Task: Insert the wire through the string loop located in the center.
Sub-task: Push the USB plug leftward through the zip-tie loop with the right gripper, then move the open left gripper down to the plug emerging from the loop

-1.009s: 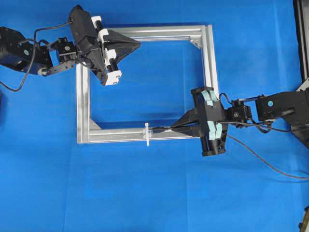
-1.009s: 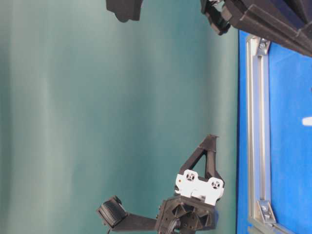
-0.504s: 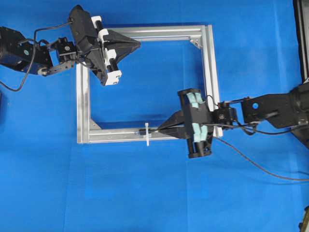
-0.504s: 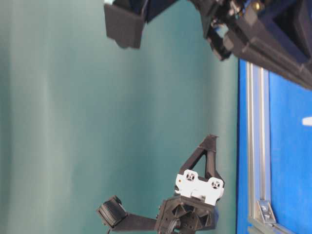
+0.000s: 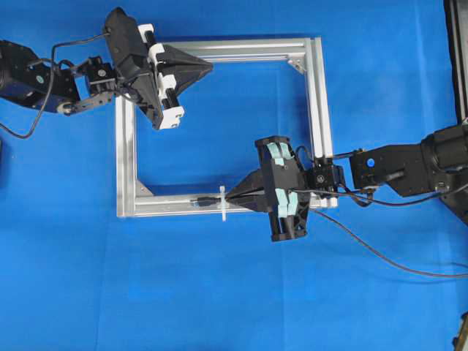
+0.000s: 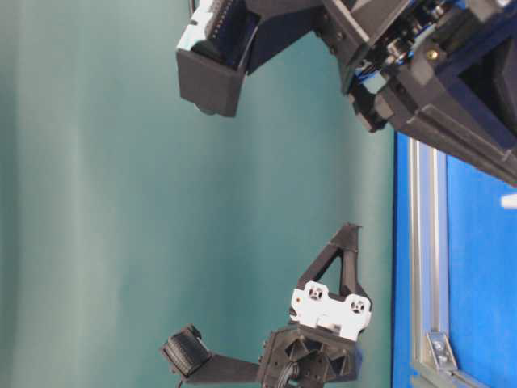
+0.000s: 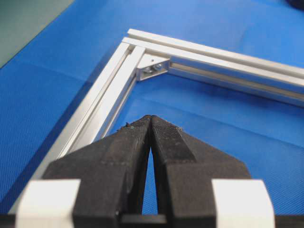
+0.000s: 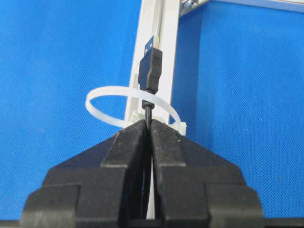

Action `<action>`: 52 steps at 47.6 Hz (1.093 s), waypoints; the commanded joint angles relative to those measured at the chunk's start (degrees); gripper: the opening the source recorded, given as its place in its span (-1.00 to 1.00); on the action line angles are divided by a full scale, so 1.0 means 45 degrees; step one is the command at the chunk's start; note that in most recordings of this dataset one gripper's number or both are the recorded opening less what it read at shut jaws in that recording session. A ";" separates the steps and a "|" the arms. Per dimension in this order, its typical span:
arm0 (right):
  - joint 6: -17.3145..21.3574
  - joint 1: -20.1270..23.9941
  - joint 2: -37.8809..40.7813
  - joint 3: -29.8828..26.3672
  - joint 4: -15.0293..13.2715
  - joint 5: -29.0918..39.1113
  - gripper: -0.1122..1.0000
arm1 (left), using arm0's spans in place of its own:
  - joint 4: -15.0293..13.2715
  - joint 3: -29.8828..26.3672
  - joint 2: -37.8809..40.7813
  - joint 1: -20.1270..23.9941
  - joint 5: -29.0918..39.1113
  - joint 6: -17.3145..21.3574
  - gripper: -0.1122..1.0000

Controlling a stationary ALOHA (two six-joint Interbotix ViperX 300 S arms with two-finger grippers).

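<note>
— Where's the wire [image 8: 150, 71]?
— Pinched in the right end effector [image 8: 148, 124], plug poking just past its closed tips, through the string loop [image 8: 124, 102] on the silver frame's [image 5: 316, 110] near rail.
— How's it look?
— Thin, black, metal-tipped plug.
— Left end effector [image 7: 150, 119]?
— Closed, empty, above the frame's far corner.

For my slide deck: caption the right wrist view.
Right pincer shut on the wire, its plug already through the white loop on the frame.

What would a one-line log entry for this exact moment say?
right gripper: shut on wire | plug: past the string loop | left gripper: shut, empty, over frame corner
</note>
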 commanded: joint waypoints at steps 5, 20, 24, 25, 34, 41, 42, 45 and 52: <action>-0.0020 0.0020 -0.0137 -0.0215 0.0039 -0.0039 -0.84 | 0.0059 -0.0098 -0.0371 0.0020 -0.0059 0.0000 -0.80; -0.0020 0.0020 -0.0156 -0.0195 0.0020 -0.0039 -0.84 | 0.0039 0.0137 -0.0449 -0.0371 -0.0059 -0.0117 -0.80; -0.0020 0.0020 -0.0156 -0.0215 0.0020 -0.0039 -0.84 | 0.0039 0.0273 -0.0527 -0.0703 -0.0059 -0.0156 -0.80; -0.0020 0.0000 -0.0156 -0.0215 0.0020 -0.0059 -0.84 | 0.0059 0.0332 -0.0566 -0.0859 -0.0059 -0.0195 -0.80; -0.0039 0.0000 -0.0156 -0.0234 0.0000 -0.0059 -0.84 | 0.0039 0.0566 -0.0723 -0.2051 -0.0059 -0.0410 -0.80; -0.0039 0.0000 -0.0156 -0.0195 0.0000 -0.0098 -0.84 | 0.0059 0.0762 -0.0781 -0.2969 -0.0059 -0.0605 -0.80; -0.0039 0.0020 -0.0156 -0.0195 0.0000 -0.0098 -0.84 | 0.0039 0.0781 -0.0801 -0.3105 -0.0059 -0.0625 -0.80; -0.0039 0.0020 -0.0156 -0.0215 0.0000 -0.0098 -0.84 | 0.0039 0.0859 -0.0820 -0.3574 -0.0059 -0.0723 -0.80; -0.0039 0.0020 -0.0156 -0.0195 0.0000 -0.0098 -0.84 | 0.0059 0.0937 -0.0879 -0.4492 -0.0059 -0.1230 -0.80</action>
